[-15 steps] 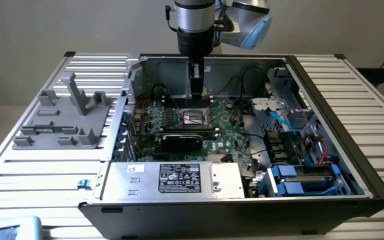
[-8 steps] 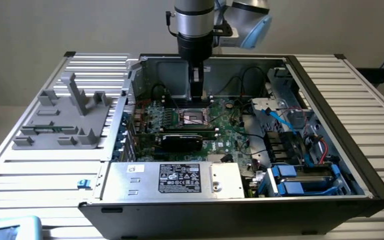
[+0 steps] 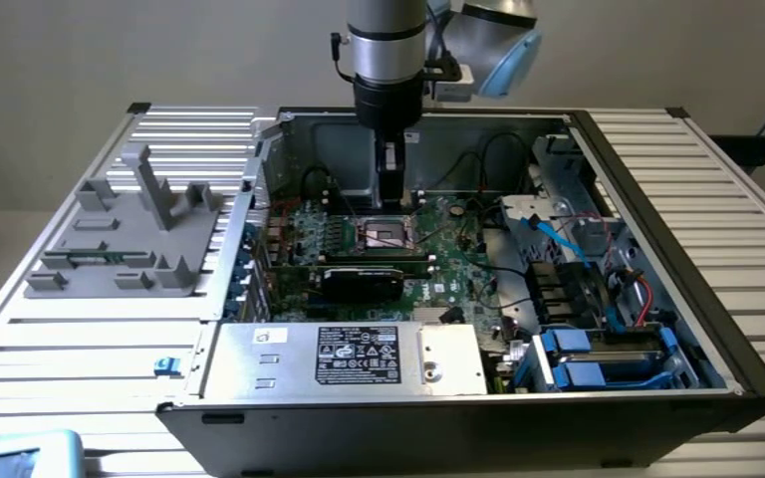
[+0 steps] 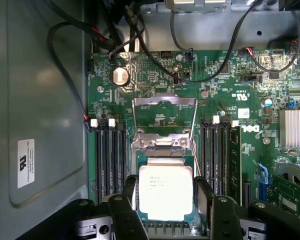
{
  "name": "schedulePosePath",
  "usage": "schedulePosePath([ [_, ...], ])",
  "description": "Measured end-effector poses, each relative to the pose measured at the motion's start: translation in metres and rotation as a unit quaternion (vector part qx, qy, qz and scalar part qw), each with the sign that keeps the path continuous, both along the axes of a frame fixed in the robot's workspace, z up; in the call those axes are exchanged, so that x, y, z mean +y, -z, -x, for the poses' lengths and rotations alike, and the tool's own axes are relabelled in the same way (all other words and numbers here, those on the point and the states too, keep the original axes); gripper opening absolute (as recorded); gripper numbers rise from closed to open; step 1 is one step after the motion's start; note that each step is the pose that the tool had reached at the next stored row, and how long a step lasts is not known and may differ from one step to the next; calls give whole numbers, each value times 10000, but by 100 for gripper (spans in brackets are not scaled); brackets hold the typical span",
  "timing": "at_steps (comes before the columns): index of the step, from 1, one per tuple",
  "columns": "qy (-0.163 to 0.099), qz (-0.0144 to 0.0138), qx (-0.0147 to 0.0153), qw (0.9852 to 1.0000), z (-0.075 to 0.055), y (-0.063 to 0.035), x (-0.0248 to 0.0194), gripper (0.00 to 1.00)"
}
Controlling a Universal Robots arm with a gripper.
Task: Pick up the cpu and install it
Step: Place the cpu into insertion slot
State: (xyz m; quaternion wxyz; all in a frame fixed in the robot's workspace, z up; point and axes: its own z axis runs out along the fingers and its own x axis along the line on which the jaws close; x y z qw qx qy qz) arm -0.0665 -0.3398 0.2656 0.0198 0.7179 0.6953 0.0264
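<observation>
A slatted table point(image 3: 701, 199) carries an open computer case point(image 3: 489, 423); in the exterior view a grey fixture point(image 3: 130, 234) stands at 9 o'clock of the case. The arm point(image 3: 385, 50) reaches down into the case from 12 o'clock, over the green motherboard point(image 3: 456, 264). The gripper point(image 3: 390, 202) hangs just above the socket point(image 3: 389, 236), whose metal frame point(image 4: 165, 107) is lifted open. The fingers point(image 4: 130, 200) press on two opposite edges of the cpu point(image 4: 165, 192) and grip it; the cpu sits at the socket, between the memory slots point(image 4: 107, 155).
</observation>
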Motion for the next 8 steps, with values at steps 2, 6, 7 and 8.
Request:
schedulePosePath([
  [2,-1,31,1,10000,0,2,0,55],
  [6,-1,32,0,10000,1,22,0,55],
  [7,-1,32,0,10000,1,40,0,55],
  [8,-1,32,0,10000,1,58,0,55],
])
